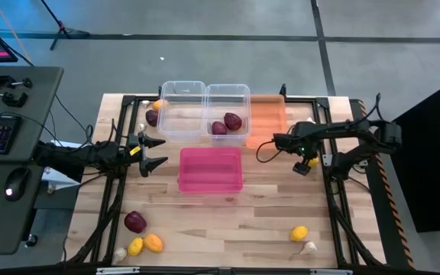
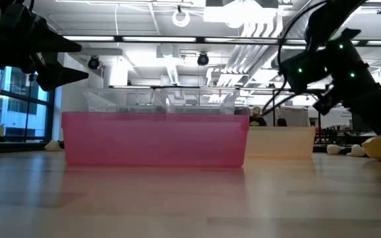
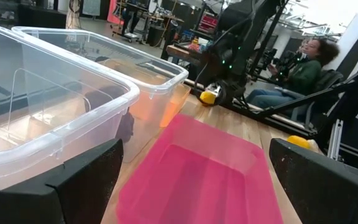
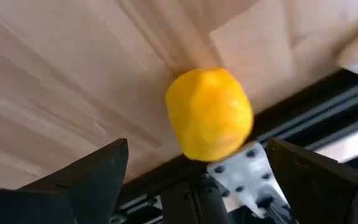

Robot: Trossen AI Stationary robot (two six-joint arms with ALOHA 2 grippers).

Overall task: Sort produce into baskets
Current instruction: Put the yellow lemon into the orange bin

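A yellow lemon [image 4: 209, 114] lies on the wooden table beside the black frame rail at the right edge. My right gripper [image 4: 197, 144] hangs open just above it, pointing steeply down, one finger on either side and clear of the fruit [image 1: 308, 163]. My left gripper [image 1: 157, 151] is open at the table's left, level, facing the pink basket [image 1: 210, 169]. Two clear baskets [image 1: 182, 107] [image 1: 228, 98] and an orange one [image 1: 266, 114] stand along the far side. Two dark red onions [image 1: 226, 124] lie in the right clear basket.
At the near left lie an onion [image 1: 134, 221], two lemons [image 1: 144, 244] and a garlic bulb [image 1: 120, 253]. At the near right lie a lemon [image 1: 299, 233] and a garlic bulb [image 1: 308, 247]. An onion [image 1: 152, 118] sits left of the clear baskets. A seated person [image 3: 297, 68] is beyond the table.
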